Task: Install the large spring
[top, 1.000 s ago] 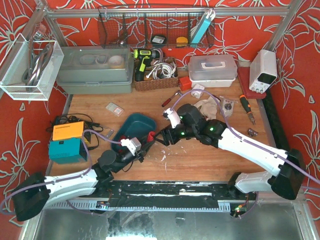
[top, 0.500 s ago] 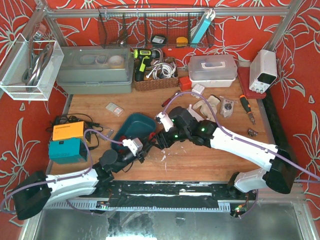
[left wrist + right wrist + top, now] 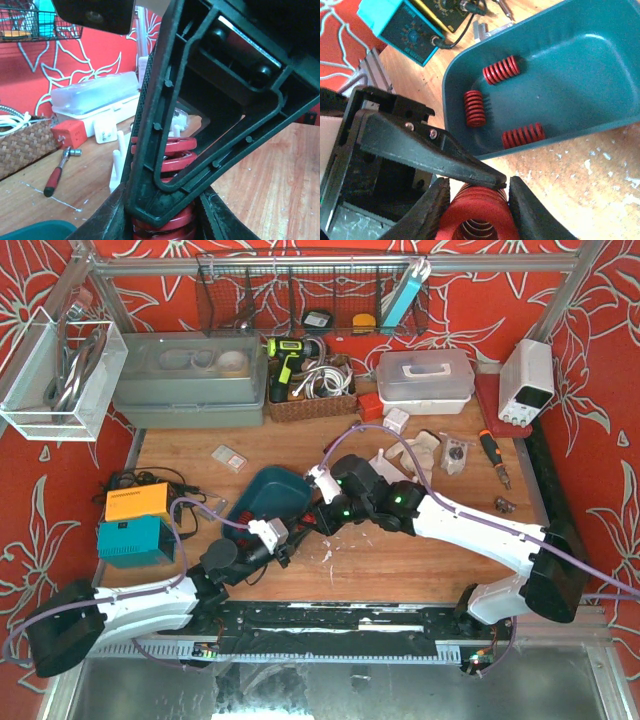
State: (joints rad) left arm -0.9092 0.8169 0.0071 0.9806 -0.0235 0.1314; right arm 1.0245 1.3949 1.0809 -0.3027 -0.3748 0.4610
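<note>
The large red spring (image 3: 172, 150) stands between the fingers of my left gripper (image 3: 165, 222), which is shut on its lower coils. My right gripper (image 3: 477, 215) is shut on the same spring (image 3: 477, 222), seen end-on between its two pads. In each wrist view a black finger of the other gripper crosses in front of the spring. In the top view both grippers meet just in front of the teal tray (image 3: 262, 488), the left gripper (image 3: 292, 538) coming from the lower left and the right gripper (image 3: 312, 522) from the right. The spring is mostly hidden there.
The teal tray (image 3: 600, 60) holds three red springs (image 3: 501, 70). A teal soldering station (image 3: 135, 540) sits at the left. A red-handled ratchet (image 3: 55, 176), a white part (image 3: 117, 160) and a clear lidded box (image 3: 95, 97) lie beyond the grippers.
My right arm has moved left toward the left gripper, and its fingers now sit around the spring. The left arm has barely moved.
</note>
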